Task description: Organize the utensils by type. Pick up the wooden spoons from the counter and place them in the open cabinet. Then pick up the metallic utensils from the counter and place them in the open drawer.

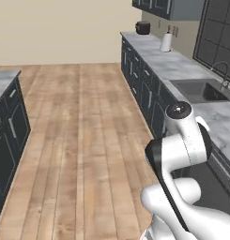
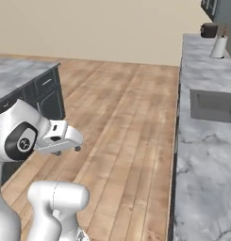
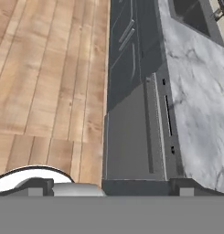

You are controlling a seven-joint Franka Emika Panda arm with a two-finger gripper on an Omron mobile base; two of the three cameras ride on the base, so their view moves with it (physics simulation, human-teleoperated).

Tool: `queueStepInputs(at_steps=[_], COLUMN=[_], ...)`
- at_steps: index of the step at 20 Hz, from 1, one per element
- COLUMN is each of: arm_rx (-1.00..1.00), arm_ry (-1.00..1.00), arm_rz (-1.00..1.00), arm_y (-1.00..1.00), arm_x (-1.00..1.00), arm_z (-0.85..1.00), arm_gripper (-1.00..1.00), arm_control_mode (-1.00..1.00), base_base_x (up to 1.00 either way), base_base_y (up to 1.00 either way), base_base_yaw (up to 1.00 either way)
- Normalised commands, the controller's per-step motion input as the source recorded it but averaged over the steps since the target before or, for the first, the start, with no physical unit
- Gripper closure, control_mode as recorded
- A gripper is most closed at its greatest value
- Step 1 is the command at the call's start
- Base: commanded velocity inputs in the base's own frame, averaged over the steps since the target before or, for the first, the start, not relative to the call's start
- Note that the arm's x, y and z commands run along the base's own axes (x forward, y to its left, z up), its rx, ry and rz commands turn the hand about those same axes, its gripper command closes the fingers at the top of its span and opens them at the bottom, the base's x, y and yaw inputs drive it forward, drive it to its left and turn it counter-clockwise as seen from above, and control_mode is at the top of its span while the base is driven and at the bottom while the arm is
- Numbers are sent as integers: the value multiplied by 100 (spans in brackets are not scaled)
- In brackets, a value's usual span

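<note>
Left base view: the arm is folded upright beside the worktop (image 1: 182, 65), near the sink (image 1: 201, 91); swinging out could knock the edge. Right base view: gripper (image 2: 74, 140) level, aimed over the floor (image 2: 121, 122). Hand view: the shut dishwasher (image 3: 131, 137) lies below; fingers spread, holding nothing; no spoons in sight

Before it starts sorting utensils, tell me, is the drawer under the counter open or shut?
Shut. In the hand view no drawer is pulled out from below the marble counter, and the grey front of a dishwasher shows from above.
</note>
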Motion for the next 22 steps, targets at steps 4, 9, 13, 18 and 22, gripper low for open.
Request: queueStepInputs(at_steps=[4,9,13,18,22], arm_rx=[0,0,0,0,0], arm_ry=[0,0,0,0,0], arm_rz=[0,0,0,0,0], arm_y=[0,0,0,0,0], arm_x=[0,0,0,0,0], arm_z=[0,0,0,0,0], arm_gripper=[-100,-100,-100,-100,-100], arm_control_mode=[100,100,100,100,100], base_base_x=[100,100,100,100,100], base_base_y=[27,43,61,59,43], base_base_yaw=[3,-6,-19,-21,-13])
